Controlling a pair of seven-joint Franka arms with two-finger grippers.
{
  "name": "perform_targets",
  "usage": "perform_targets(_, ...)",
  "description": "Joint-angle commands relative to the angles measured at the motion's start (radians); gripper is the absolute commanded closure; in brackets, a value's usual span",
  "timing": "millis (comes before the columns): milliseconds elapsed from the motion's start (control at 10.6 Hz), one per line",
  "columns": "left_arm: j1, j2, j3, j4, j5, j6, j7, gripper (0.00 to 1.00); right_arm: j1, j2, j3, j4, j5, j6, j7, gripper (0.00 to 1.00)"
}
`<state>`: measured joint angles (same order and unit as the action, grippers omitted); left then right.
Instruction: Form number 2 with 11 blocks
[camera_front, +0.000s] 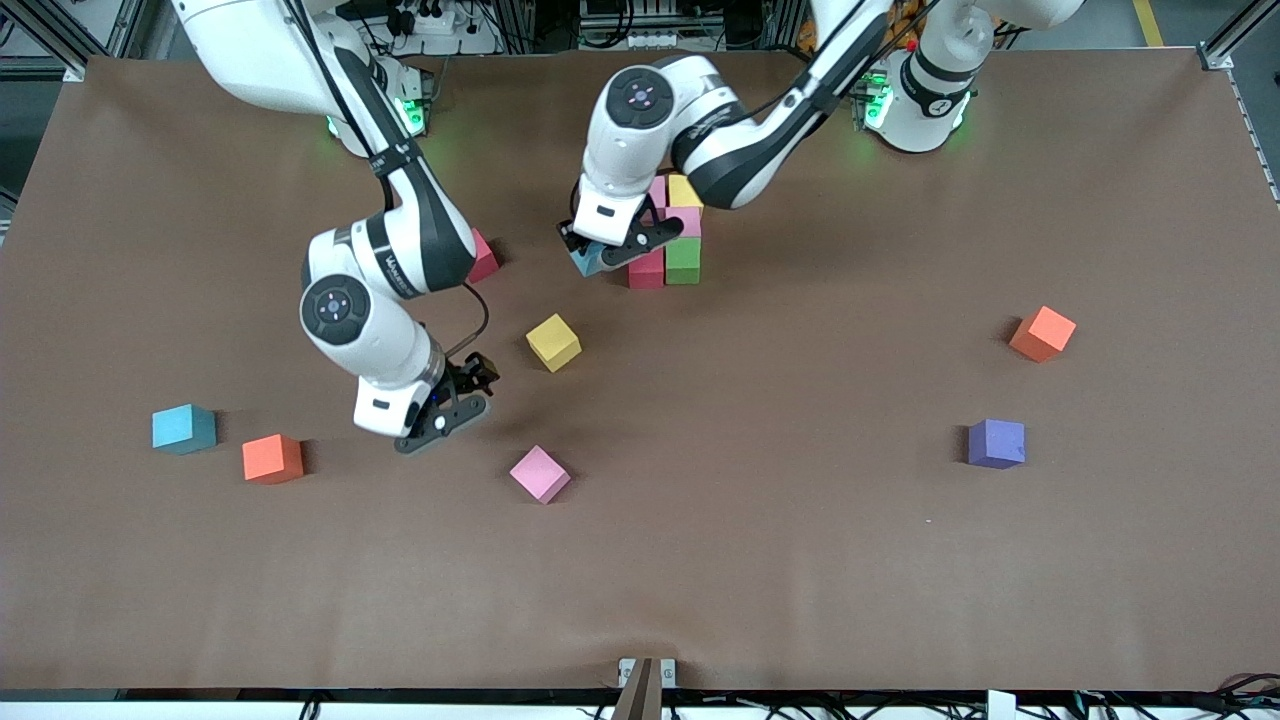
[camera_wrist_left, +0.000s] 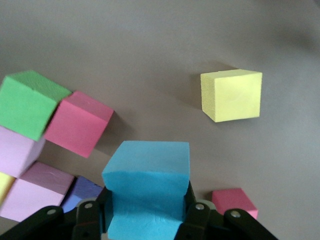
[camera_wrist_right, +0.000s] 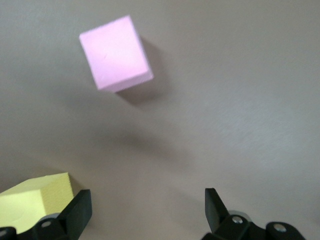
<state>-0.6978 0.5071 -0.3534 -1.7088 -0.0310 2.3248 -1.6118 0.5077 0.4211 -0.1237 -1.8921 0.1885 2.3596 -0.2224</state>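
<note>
The front view and the left wrist view show the left tool (camera_wrist_left: 145, 215) clamping the blue block (camera_wrist_left: 147, 182) (right tool (camera_wrist_right: 147, 210) spread).

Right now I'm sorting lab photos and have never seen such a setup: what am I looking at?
Two robot arms work at a brown table. One picture looks down from across the table; the other two come from cameras on each arm's wrist. The left pincer is shut on a light blue block beside a cluster of blocks. The right pincer is open and empty, above the table between a yellow block and a pink block. More loose blocks lie scattered toward both ends of the table.
</note>
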Motion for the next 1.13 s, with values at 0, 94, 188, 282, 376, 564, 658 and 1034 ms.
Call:
perform_targets(0, -0.072, 0.045, 0.060, 0.061, -0.018, -0.024, -0.216, 0.63, 0.026, -0.100, 0.002, -0.151, 0.067, 0.069, 0.012, 0.00)
perform_targets(94, -0.074, 0.047, 0.062, 0.061, -0.021, -0.024, -0.315, 0.63, 0.011, -0.117, 0.002, -0.172, 0.068, 0.067, 0.002, 0.00)
perform_targets(188, -0.080, 0.053, 0.064, 0.058, -0.023, -0.024, -0.392, 0.63, -0.017, -0.137, 0.002, -0.185, 0.066, 0.057, -0.029, 0.00)
perform_targets(282, -0.083, 0.063, 0.062, 0.058, -0.023, -0.024, -0.471, 0.63, -0.035, -0.155, 0.002, -0.214, 0.066, 0.056, -0.082, 0.00)
perform_targets(376, -0.092, 0.080, 0.062, 0.060, -0.023, -0.024, -0.543, 0.62, -0.041, -0.162, 0.001, -0.238, 0.066, 0.056, -0.115, 0.00)
perform_targets(564, -0.094, 0.102, 0.062, 0.058, -0.023, -0.024, -0.667, 0.62, -0.026, -0.151, 0.002, -0.245, 0.066, 0.066, -0.115, 0.00)
perform_targets(658, -0.094, 0.111, 0.062, 0.058, -0.023, -0.024, -0.733, 0.63, -0.009, -0.145, 0.002, -0.245, 0.069, 0.073, -0.107, 0.00)
perform_targets(1034, -0.089, 0.145, 0.059, 0.057, -0.041, -0.015, -0.872, 0.63, 0.020, -0.128, 0.002, -0.243, 0.074, 0.092, -0.103, 0.00)
